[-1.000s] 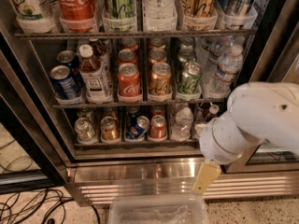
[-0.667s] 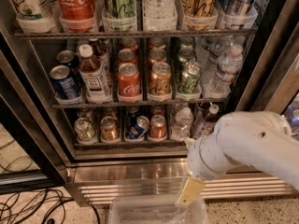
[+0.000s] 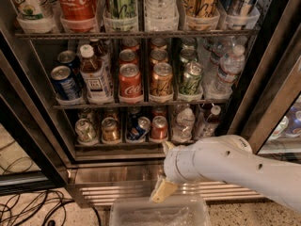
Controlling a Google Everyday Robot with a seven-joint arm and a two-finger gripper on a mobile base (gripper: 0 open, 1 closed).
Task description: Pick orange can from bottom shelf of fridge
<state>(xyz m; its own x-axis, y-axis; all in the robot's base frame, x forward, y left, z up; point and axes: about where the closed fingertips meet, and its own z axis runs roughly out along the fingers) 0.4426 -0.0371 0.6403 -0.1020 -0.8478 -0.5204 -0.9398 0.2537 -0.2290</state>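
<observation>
Gripper [image 3: 163, 191] low at 6 o'clock, before ribbed steel base of fridge [image 3: 33, 145], just above clear bin [image 3: 136, 216]. Open; no can seen in it. Orange can [image 3: 111, 130] upright on bottom shelf [image 3: 120, 145], second lane from left, at gripper's 10 o'clock, well apart. Small red can [image 3: 159, 127] two lanes right. Top rack, 11 o'clock: red can [image 3: 76, 1] reads "Coca-Cola".

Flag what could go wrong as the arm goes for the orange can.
1. The orange can sits close between a blue can and a pale can, so a neighbour could get knocked or grabbed instead.
2. The gripper hangs below the bottom shelf, before the steel base; rising, it may catch the shelf's front edge.
</observation>
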